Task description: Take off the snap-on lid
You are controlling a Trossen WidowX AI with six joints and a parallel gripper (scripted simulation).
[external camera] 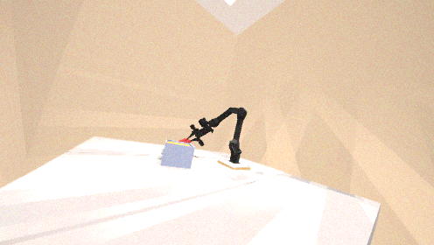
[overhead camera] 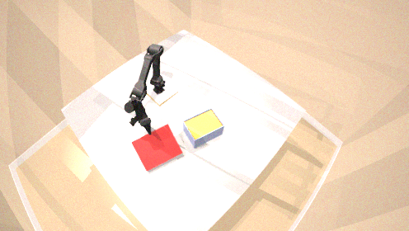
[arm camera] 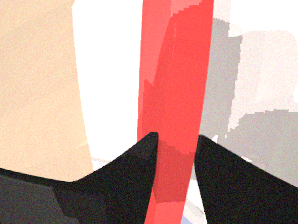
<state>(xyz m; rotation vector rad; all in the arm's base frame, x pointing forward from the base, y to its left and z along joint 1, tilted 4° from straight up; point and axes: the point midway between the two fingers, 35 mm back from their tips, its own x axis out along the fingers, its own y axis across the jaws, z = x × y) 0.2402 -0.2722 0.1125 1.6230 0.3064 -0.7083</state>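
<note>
The red lid (overhead camera: 157, 149) (external camera: 185, 141) (arm camera: 186, 75) is off the box, to its left in the top view. My gripper (overhead camera: 150, 134) (external camera: 189, 138) (arm camera: 176, 140) is shut on the lid's edge, with one black fingertip on each side of it in the wrist view. The lid's broad red face shows from above. The exterior view shows only a sliver of it behind the box, so its height above the table is hard to tell. The storage box (overhead camera: 211, 136) (external camera: 178, 156) is blue-grey and stands upright and open, with yellow showing (overhead camera: 204, 123) inside.
The white table (overhead camera: 239, 153) (external camera: 131, 197) carries everything. The arm's base plate (overhead camera: 168, 98) (external camera: 241, 166) stands behind the box and lid in the top view. The box is close beside the lid's right side there. The table's left edge lies beyond the lid.
</note>
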